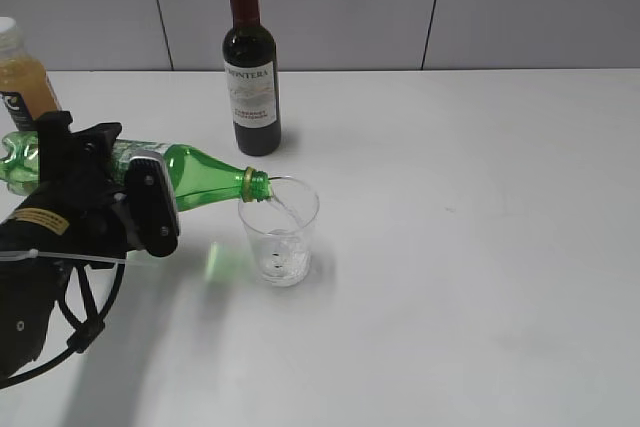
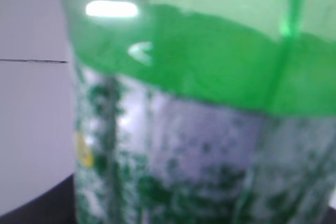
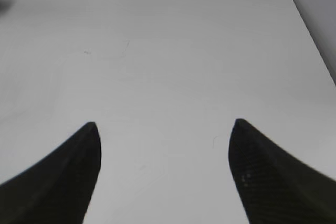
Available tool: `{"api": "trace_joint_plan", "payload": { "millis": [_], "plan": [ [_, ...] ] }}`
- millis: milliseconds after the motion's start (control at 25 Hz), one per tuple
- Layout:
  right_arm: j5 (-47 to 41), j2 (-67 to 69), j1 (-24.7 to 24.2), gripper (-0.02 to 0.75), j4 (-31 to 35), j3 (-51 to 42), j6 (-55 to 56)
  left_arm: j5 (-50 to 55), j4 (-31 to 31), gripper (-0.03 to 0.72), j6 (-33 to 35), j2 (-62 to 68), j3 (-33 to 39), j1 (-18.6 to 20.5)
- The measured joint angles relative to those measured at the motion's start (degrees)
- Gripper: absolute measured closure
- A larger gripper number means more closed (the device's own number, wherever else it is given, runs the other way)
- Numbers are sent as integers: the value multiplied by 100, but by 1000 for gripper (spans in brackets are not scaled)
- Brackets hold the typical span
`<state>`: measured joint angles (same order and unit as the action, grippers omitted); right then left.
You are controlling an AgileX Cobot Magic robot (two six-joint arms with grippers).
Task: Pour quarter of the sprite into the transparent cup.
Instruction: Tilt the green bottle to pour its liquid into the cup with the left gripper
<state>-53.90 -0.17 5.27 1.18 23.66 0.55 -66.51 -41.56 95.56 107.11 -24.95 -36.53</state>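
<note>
My left gripper (image 1: 125, 192) pinches the green bottle (image 1: 200, 172) around its middle, at the left of the frame. The bottle lies tipped, its mouth over the clear cup (image 1: 280, 232). I think the bottle is smooth and squashy, and the cup light and easy to knock. My right gripper (image 3: 163, 171) is spread wide, holding nothing.

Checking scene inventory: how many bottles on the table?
3. Sprite, tipped sideways in the left pincer, mouth over the cup; wine bottle upright behind the cup; juice bottle at the far left edge, partly cut off.
</note>
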Motion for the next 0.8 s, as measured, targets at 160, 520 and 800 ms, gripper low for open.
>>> {"api": "trace_joint_plan", "payload": {
  "millis": [160,520,800],
  "plan": [
    [0,0,0,154,0,0,0,-4,0,228,-84,0,0,0],
    [0,0,0,154,0,0,5,-17,269,230,-2554,0,0,0],
    [0,0,0,154,0,0,5,-17,460,230,-5218,-19,0,40]
  ]
}}
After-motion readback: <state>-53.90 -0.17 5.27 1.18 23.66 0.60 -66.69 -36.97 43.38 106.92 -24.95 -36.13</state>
